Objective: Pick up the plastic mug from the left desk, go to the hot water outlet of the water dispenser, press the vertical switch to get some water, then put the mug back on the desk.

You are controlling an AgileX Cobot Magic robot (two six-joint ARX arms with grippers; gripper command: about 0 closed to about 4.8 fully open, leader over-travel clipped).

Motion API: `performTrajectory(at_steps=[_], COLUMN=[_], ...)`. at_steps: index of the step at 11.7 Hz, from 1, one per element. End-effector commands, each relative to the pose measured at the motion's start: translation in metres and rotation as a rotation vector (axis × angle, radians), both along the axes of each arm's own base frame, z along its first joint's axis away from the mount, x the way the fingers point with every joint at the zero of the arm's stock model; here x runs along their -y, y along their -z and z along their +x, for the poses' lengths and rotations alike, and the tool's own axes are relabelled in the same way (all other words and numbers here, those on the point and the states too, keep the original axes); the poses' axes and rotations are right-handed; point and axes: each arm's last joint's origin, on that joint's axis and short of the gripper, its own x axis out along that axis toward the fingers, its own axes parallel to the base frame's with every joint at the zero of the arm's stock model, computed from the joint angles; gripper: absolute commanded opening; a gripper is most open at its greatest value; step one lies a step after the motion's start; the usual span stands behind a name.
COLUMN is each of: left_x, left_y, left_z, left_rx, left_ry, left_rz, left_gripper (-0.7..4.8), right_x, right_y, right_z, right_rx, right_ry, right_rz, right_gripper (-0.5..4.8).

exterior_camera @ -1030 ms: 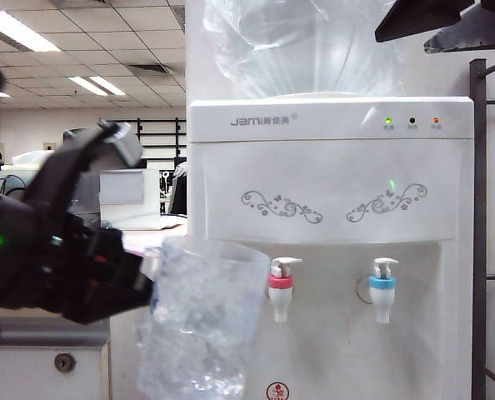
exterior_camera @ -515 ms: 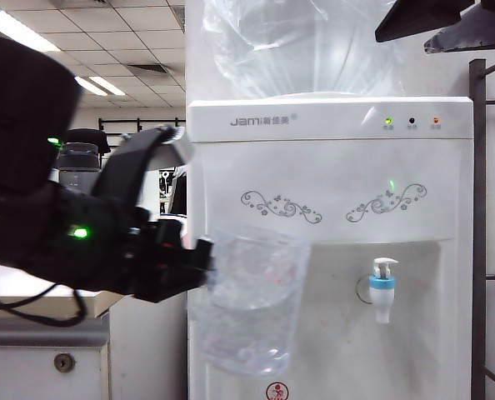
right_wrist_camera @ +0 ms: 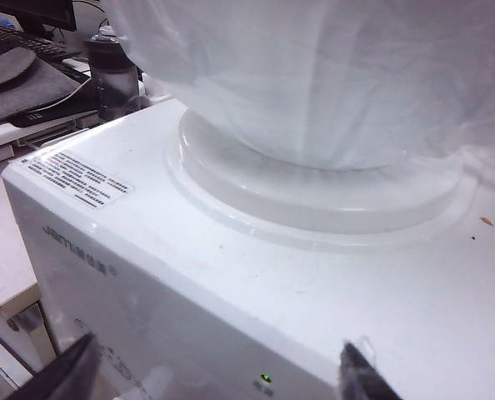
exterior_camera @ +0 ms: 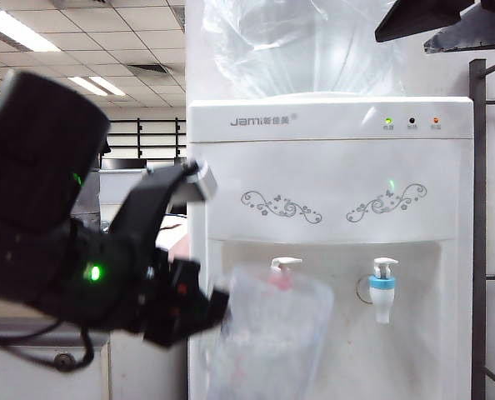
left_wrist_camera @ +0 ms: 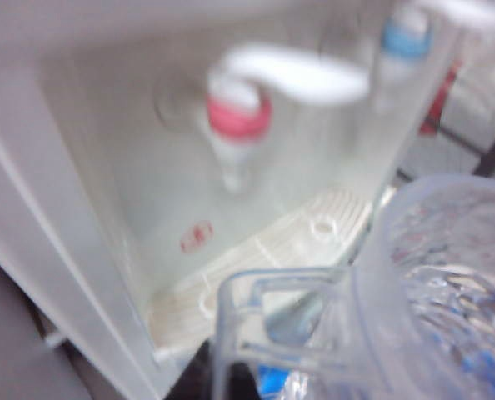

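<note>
The clear dimpled plastic mug (exterior_camera: 272, 333) hangs in front of the water dispenser (exterior_camera: 331, 167), held by its loop handle (left_wrist_camera: 260, 329) in my shut left gripper (exterior_camera: 207, 310). The mug's rim sits in front of the hot water outlet (left_wrist_camera: 237, 121) with its pink-red collar. In the exterior view the mug covers that collar, and only the vertical switch (exterior_camera: 285, 263) shows above the rim. My right gripper (right_wrist_camera: 214, 379) hovers open and empty over the dispenser's top edge, and its dark fingers (exterior_camera: 414, 18) show at the upper right. The left desk (exterior_camera: 31, 367) lies behind my left arm.
The blue-collared tap (exterior_camera: 382, 287) sits to the right of the pink one. A white drip tray (left_wrist_camera: 264, 258) lies under both taps. The big clear bottle (exterior_camera: 302, 42) tops the cabinet. A dark tumbler (right_wrist_camera: 114, 75) stands on the desk. A dark metal rack (exterior_camera: 478, 233) stands at the right.
My left arm has carried the mug to the right and away toward the dispenser, then lowered it, so it now sits in front of the pink-collared tap. The right gripper has stayed still.
</note>
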Motion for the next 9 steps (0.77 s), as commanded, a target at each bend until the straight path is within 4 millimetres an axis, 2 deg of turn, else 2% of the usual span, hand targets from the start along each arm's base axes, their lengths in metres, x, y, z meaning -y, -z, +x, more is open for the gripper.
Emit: performTrajectory(at_steps=[1, 9], left_x=[0.0021, 0.0057], left_y=[0.0012, 0.0048], left_z=[0.0016, 0.0072], left_rx=[0.027, 0.024], left_ry=[0.006, 0.000], left_rz=[-0.011, -0.009], left_gripper=[-0.05, -0.05], right_x=[-0.0001, -0.0001], right_y=[-0.0030, -0.0030], right_z=[-0.0001, -0.0001], right_rx=[0.019, 0.019], right_ry=[0.000, 0.000], right_rz=[0.005, 0.005], right_gripper=[3.73, 3.73])
